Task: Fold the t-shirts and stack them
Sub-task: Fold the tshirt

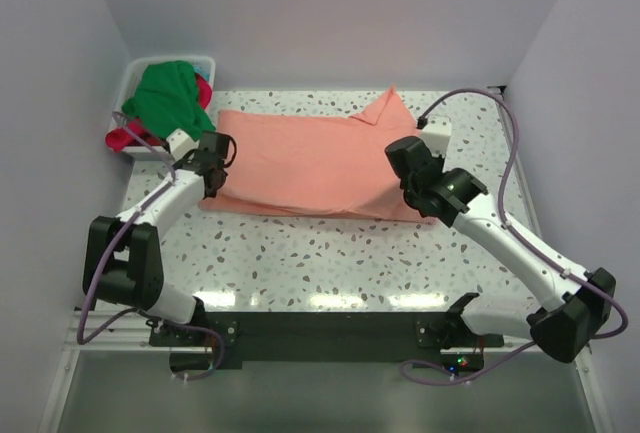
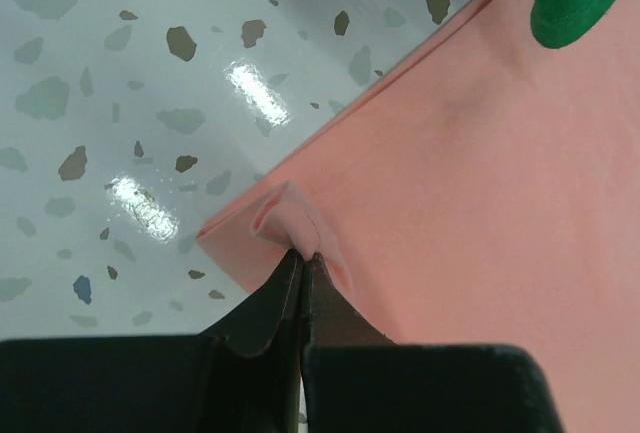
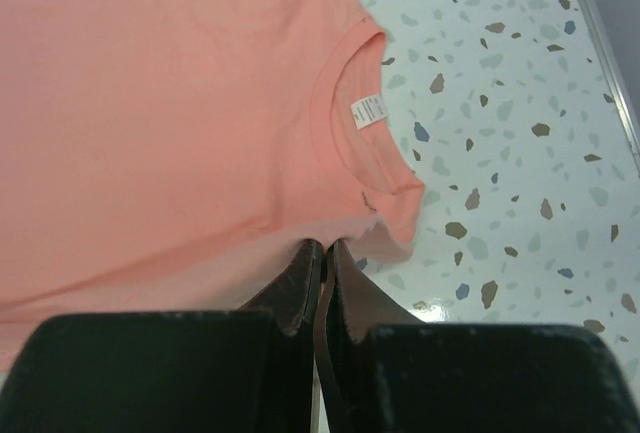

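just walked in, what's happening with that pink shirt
Both arms are handling a salmon-pink cloth t-shirt flat on the speckled table. The left claw is shut on its near left corner, the right claw on its edge beside the collar. A bright green t-shirt and a red-magenta t-shirt sit in the white plastic tub.

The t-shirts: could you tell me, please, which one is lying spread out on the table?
The salmon-pink t-shirt; the green t-shirt and the red-magenta t-shirt are bunched in the white tub.
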### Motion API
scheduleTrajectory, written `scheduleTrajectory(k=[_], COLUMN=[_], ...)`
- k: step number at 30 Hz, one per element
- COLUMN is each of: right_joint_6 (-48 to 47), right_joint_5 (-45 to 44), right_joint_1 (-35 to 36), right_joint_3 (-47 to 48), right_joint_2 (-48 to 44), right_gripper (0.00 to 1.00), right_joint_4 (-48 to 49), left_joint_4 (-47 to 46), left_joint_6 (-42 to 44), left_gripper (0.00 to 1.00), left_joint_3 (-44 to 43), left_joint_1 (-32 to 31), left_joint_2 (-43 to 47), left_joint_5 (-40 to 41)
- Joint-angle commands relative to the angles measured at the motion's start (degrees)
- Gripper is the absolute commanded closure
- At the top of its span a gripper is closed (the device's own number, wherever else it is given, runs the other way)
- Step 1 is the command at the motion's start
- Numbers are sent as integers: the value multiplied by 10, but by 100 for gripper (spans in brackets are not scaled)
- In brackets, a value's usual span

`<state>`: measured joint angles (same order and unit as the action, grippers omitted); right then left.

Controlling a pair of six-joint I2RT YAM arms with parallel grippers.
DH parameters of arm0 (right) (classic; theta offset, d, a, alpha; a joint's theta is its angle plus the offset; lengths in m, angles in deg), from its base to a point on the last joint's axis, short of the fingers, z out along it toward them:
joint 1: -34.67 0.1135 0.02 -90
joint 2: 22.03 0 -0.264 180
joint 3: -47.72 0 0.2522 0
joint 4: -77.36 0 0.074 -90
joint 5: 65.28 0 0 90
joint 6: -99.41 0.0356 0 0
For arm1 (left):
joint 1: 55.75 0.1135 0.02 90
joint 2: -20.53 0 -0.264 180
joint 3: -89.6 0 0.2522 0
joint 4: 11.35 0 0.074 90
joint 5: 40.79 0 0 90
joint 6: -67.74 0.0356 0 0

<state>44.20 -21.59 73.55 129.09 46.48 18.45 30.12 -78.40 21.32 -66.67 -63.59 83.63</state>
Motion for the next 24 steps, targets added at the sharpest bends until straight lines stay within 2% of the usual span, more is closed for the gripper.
scheduleTrajectory(k=[1, 10, 24], right_joint_6=[-30, -40, -57], right_joint_5=[22, 41, 84], right_joint_1=[-11, -50, -116], right_joint_3=[-1, -2, 14], right_joint_2=[27, 71, 152], right_gripper=[100, 100, 100], right_joint_4=[72, 100, 151], left_joint_4=[-29, -23, -37], left_joint_6=[18, 15, 28], left_gripper=[100, 100, 100], left_joint_3=[-50, -109, -162], left_joint_1=[-1, 0, 2], left_joint_2=[-41, -83, -185], left_joint_5=[31, 75, 59])
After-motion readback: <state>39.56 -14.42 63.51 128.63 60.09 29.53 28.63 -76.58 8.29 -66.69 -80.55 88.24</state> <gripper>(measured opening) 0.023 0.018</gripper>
